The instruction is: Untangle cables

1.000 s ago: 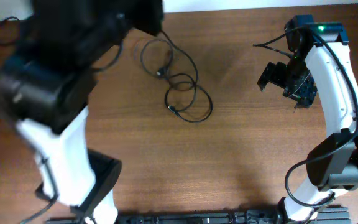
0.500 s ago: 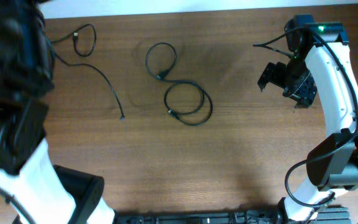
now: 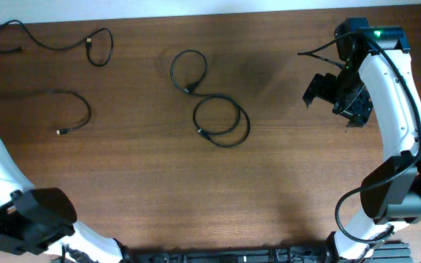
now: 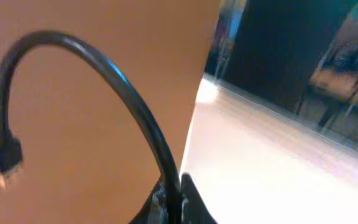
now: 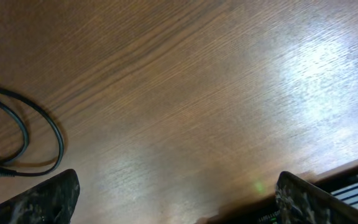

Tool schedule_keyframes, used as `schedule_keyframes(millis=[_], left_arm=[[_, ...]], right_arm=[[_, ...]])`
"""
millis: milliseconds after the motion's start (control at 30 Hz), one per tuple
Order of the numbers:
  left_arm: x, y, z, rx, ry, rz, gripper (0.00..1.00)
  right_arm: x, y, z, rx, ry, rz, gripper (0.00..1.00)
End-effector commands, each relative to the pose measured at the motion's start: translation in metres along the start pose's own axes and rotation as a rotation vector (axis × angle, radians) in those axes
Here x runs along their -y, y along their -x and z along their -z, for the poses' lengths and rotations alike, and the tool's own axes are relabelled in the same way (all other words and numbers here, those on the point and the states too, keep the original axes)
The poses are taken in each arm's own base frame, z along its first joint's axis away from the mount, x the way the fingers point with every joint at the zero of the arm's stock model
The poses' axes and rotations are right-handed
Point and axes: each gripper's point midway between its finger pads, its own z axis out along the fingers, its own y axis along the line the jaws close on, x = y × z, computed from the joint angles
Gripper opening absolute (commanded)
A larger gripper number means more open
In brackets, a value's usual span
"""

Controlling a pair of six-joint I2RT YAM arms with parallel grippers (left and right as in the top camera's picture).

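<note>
The left pincer (image 4: pixel 171 204) squeezes one thin cable (image 4: pixel 126 93) at the left edge of the table (image 3: pixel 159 190). The right pincer (image 5: pixel 182 199) is open and holds nothing. A looped cable (image 3: pixel 209 97) lies in the middle of the table. The cables look light and floppy, so I would grab near a plug (image 4: pixel 6 158).

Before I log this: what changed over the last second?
The left gripper, shut on one cable, drew it left out of the centre loops and left the overhead view, uncovering the top-left cable. The centre loops and open right gripper stayed put.
</note>
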Motion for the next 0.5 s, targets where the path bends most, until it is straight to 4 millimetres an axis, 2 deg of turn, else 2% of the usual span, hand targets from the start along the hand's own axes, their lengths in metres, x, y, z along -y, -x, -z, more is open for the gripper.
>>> schedule_keyframes(millis=[0, 33, 67, 133, 333, 400, 433, 467], left_arm=[[-0.014, -0.099, -0.039, -0.257, 0.031, -0.063, 0.02], [-0.013, -0.127, -0.045, -0.330, 0.020, -0.079, 0.02], [-0.003, -0.150, -0.049, -0.393, -0.039, -0.079, 0.01], [0.028, -0.191, -0.050, -0.508, -0.223, -0.049, 0.00], [0.008, -0.315, -0.028, -0.907, -0.154, -0.036, 0.00], [0.001, -0.346, -0.022, -0.997, -0.132, -0.047, 0.01], [-0.003, -0.368, -0.017, -1.062, -0.117, -0.055, 0.01], [-0.007, -0.386, -0.013, -1.112, -0.104, -0.061, 0.04]], right_arm=[[0.002, 0.001, 0.000, 0.006, -0.008, -0.005, 0.98], [0.002, 0.001, 0.000, 0.005, -0.007, -0.005, 0.98], [0.002, 0.001, 0.000, 0.006, -0.008, -0.005, 0.98], [0.002, 0.001, 0.000, 0.006, -0.008, -0.005, 0.99], [0.002, 0.001, 0.000, 0.005, -0.007, -0.005, 0.98], [0.002, 0.001, 0.000, 0.006, -0.007, -0.005, 0.98], [0.002, 0.001, 0.000, 0.006, -0.008, -0.005, 0.98], [0.002, 0.001, 0.000, 0.005, -0.007, -0.005, 0.98]])
